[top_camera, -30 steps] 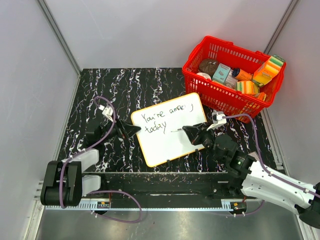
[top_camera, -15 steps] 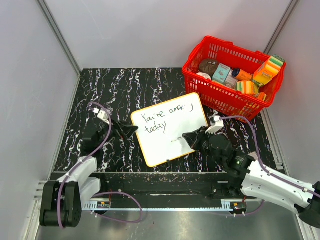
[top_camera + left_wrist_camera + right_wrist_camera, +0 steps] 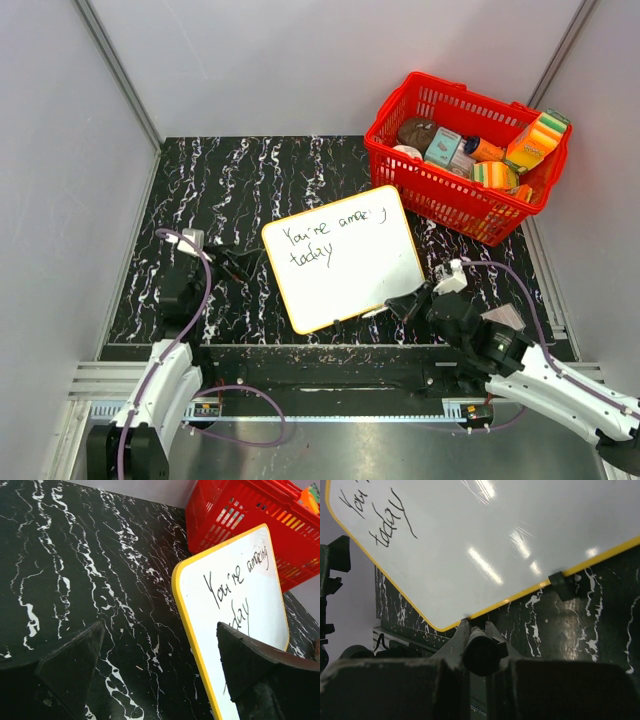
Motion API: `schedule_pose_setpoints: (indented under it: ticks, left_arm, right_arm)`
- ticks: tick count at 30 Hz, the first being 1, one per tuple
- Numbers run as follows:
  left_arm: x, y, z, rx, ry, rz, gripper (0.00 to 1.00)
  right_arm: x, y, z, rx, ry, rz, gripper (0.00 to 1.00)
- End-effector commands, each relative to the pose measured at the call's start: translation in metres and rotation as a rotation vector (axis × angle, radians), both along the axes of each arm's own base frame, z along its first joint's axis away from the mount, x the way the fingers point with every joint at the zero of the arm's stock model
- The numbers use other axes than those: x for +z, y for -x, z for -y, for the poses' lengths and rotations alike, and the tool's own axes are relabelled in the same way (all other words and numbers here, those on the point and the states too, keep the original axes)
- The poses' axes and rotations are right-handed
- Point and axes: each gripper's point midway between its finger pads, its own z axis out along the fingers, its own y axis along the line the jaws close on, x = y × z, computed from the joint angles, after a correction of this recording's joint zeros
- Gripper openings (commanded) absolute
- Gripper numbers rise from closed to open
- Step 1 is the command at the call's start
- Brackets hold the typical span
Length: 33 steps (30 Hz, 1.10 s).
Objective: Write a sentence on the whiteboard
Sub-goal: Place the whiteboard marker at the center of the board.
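The whiteboard (image 3: 340, 258) lies central on the counter (image 3: 200, 180), sentence written. Our right claw (image 3: 400, 302) pinches the marker (image 3: 481, 652) at its 5 o'clock edge; left claw (image 3: 243, 263), spread, at 9. We'd lift clear without smudging.

Bright, even light, with glare streaking the whiteboard (image 3: 520, 545)

You have the whiteboard (image 3: 340, 262) propped at a tilt on the bench (image 3: 250, 175), right of centre, long edges running toward 2 o'clock. It has a yellow rim, with "You're amazing today" handwritten across its far-left part.
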Motion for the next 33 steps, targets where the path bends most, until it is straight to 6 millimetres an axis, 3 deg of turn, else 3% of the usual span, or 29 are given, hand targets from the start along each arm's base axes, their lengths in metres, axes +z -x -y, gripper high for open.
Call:
schedule_pose_setpoints:
  ticks: [1,8,13,16,17,20,21,24,33]
  left_arm:
    - [0.002,-0.004,-0.016,0.095,-0.02,0.033,0.99]
    - [0.003,-0.004,-0.016,0.1,-0.02,0.035,0.99]
    - [0.002,-0.004,-0.015,0.094,-0.02,0.032,0.99]
    - [0.002,-0.004,-0.016,0.095,-0.022,0.034,0.99]
    - [0.002,-0.004,-0.016,0.095,-0.02,0.033,0.99]
    - [0.002,-0.004,-0.016,0.095,-0.022,0.034,0.99]
    - [0.002,-0.004,-0.016,0.095,-0.022,0.034,0.99]
    - [0.001,-0.004,-0.015,0.094,-0.021,0.03,0.99]
    - [-0.002,-0.011,-0.02,0.129,-0.002,-0.019,0.99]
  right_arm:
    - [-0.031,0.018,0.02,-0.06,0.009,-0.153,0.0]
    - [-0.062,0.028,0.033,-0.137,-0.013,-0.254,0.0]
    - [-0.067,0.024,0.038,-0.194,-0.021,-0.264,0.07]
    - [-0.065,0.021,0.04,-0.207,-0.017,-0.256,0.2]
    - [-0.066,0.021,0.041,-0.215,-0.012,-0.258,0.31]
    - [-0.063,0.016,0.043,-0.241,-0.015,-0.241,0.46]
    - [-0.062,0.014,0.044,-0.251,-0.016,-0.233,0.59]
    - [-0.054,0.006,0.05,-0.273,0.001,-0.171,0.73]
    - [-0.019,-0.009,0.055,-0.239,0.127,-0.029,0.91]
